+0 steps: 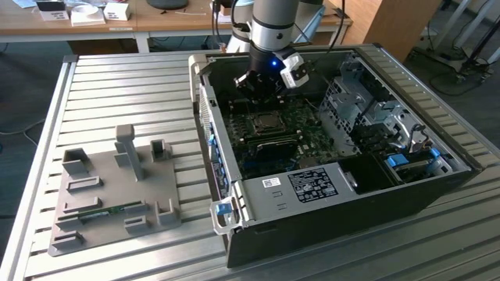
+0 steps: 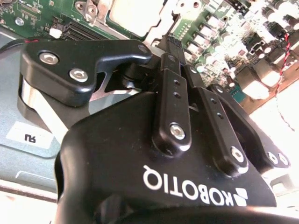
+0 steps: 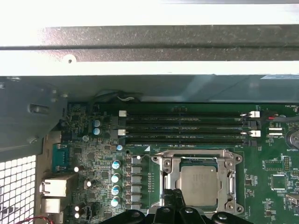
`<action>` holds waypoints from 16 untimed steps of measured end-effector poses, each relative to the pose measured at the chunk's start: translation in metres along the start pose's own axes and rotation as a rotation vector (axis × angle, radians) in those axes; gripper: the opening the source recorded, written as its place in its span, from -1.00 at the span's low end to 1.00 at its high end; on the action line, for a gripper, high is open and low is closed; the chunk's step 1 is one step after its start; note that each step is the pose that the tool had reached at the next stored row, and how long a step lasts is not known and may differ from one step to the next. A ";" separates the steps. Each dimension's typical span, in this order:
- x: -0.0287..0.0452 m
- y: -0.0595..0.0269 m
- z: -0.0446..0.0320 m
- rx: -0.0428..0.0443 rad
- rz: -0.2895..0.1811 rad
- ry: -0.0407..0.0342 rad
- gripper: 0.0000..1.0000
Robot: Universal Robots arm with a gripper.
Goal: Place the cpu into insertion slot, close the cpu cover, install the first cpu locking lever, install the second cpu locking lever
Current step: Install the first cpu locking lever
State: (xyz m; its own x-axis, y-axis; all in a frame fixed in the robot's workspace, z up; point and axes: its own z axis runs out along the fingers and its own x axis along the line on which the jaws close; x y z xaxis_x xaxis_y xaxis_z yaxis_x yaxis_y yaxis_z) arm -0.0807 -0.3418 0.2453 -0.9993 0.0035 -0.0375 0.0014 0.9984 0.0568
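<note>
Tool point(image 3: 174, 196) narrow, tips together, half cut off, beside cpu point(image 3: 198, 183) inside cpu cover point(image 3: 171, 177).

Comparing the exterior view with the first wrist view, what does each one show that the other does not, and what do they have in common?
Exterior view: the whole computer case, the grey fixture tray on the slatted table, and the robot arm. First wrist view: the memory slots' white latches and a row of capacitors. Shared: the green motherboard with the cpu in the insertion slot.
</note>
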 end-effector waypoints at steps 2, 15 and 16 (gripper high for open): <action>0.0000 -0.0001 -0.0011 0.0001 0.000 0.0000 -0.79; 0.0015 0.0006 -0.0123 0.0001 0.000 -0.0013 -0.79; 0.0029 0.0006 -0.0123 0.0001 0.000 -0.0024 -0.79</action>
State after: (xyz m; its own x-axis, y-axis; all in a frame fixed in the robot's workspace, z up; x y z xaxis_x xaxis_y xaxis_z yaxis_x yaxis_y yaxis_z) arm -0.0840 -0.3419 0.2574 -0.9992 0.0035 -0.0399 0.0012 0.9984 0.0566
